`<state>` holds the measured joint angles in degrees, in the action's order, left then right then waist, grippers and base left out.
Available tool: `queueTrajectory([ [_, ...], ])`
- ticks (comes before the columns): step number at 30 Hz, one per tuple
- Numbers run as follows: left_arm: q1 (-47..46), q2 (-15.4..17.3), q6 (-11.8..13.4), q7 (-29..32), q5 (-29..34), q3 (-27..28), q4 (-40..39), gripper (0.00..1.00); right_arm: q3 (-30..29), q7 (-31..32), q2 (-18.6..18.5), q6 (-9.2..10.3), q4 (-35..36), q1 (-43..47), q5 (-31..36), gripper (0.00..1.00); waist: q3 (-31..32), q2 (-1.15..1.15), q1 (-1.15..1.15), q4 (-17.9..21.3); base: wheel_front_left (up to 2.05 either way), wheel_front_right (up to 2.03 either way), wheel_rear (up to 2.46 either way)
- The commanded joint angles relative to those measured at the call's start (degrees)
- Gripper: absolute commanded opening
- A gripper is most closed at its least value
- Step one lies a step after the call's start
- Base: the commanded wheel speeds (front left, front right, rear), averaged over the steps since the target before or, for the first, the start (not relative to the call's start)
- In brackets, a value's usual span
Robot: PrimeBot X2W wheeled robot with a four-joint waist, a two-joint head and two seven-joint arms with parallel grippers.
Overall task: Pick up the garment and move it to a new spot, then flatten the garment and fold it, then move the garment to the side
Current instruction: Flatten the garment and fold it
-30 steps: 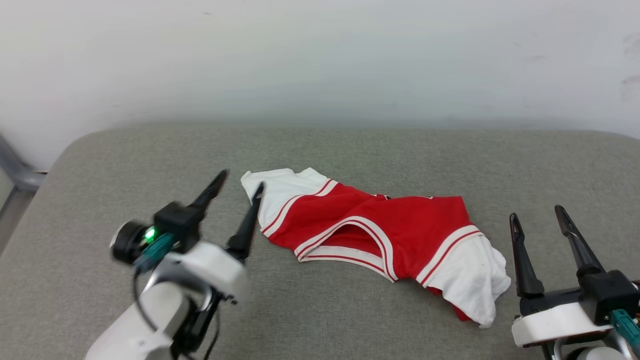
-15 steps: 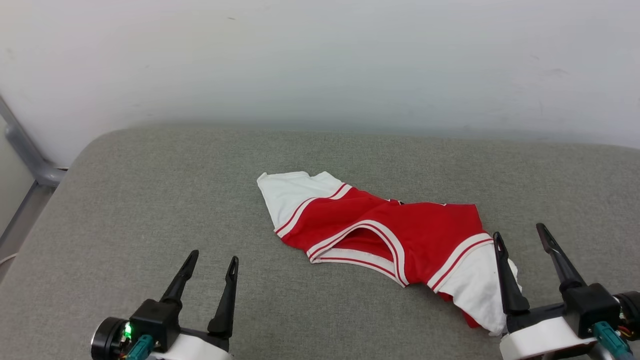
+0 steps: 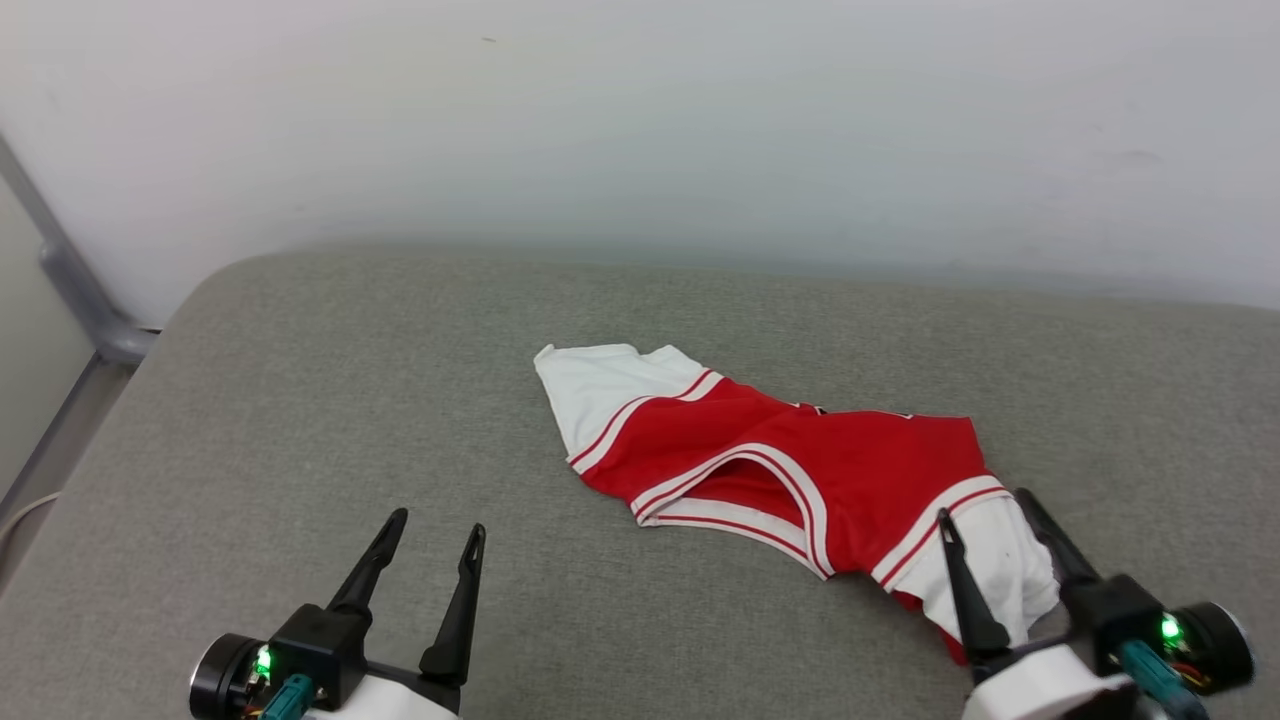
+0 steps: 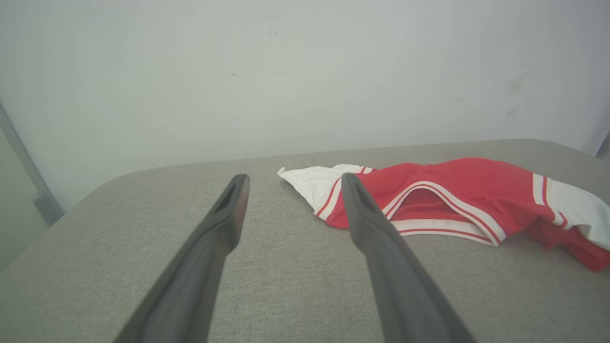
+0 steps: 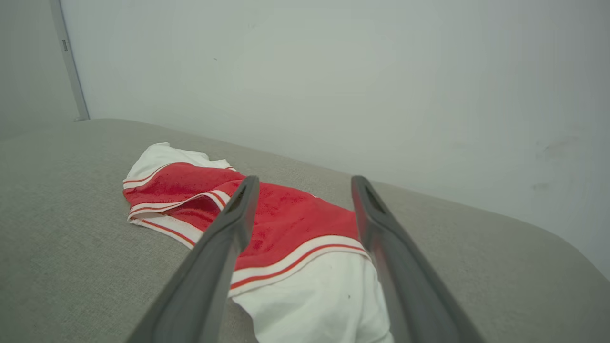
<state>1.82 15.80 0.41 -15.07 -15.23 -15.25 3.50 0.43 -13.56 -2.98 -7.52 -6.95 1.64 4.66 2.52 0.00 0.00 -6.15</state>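
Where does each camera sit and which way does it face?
Head view: on the head, facing forward and down at the garment on the grey cushion; left pincer and right pincer at bottom.
Left wrist view: on that wrist, along its open fingers toward one white sleeve.
Right wrist view: likewise, the other sleeve between its fingers.
Shared: all three show the garment.

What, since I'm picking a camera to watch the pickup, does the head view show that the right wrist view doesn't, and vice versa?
Head view adds: the left gripper, fingers open, apart from the garment. Right wrist view adds: the grey cushion rounding off at its right corner. Shared: the garment, the right gripper with the white sleeve seen between its open fingers, and the white wall.
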Motion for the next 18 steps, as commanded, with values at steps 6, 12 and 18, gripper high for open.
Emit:
queueTrajectory([
  [6,0.5,-1.7,-1.8,-0.2,1.7,1.5,0.9,1.00,8.9,17.6,-5.8,0.07,-2.8,-7.2,-7.0,1.00,-1.8,0.00,0.00,-3.0,0.00,0.00,0.00],
  [12,-1.8,-3.7,-3.6,-0.2,3.1,2.1,1.7,1.00,18.6,42.7,-14.2,0.07,-2.9,-16.0,-17.2,1.00,-5.1,0.00,0.00,-6.4,0.00,0.00,0.00],
  [18,-3.8,-5.9,-5.1,-0.2,4.3,2.8,2.8,1.00,23.4,57.7,-18.3,0.07,-4.6,-22.4,-24.5,1.00,-7.7,0.00,0.00,-10.0,0.00,0.00,0.00],
])
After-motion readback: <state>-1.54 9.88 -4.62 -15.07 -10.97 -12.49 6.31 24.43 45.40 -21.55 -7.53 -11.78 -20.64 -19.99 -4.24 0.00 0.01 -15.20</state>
